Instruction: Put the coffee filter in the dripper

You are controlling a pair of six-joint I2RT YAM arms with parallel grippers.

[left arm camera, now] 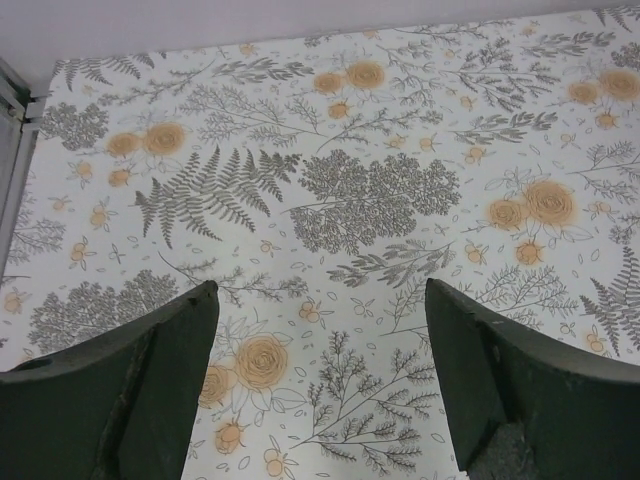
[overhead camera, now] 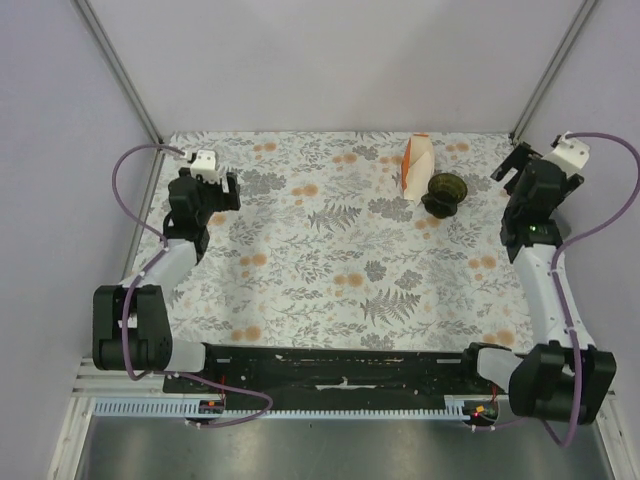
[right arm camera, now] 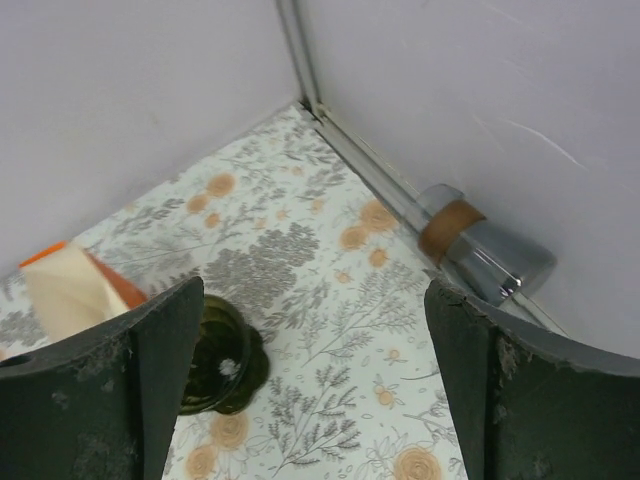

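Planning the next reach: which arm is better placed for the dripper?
Right. The right gripper, open, faces the dripper and the white-and-orange pack close by; the left gripper, also open, sits far across the table.

- The dripper is a small funnel-shaped cup of dark olive-green, half see-through plastic, with fine ribs inside and a round foot.
- It stands upright on the desk, with its wide mouth up and only a small white spot seen in it.
- It is just right of the white-and-orange pack, a little nearer than it, close but apart.
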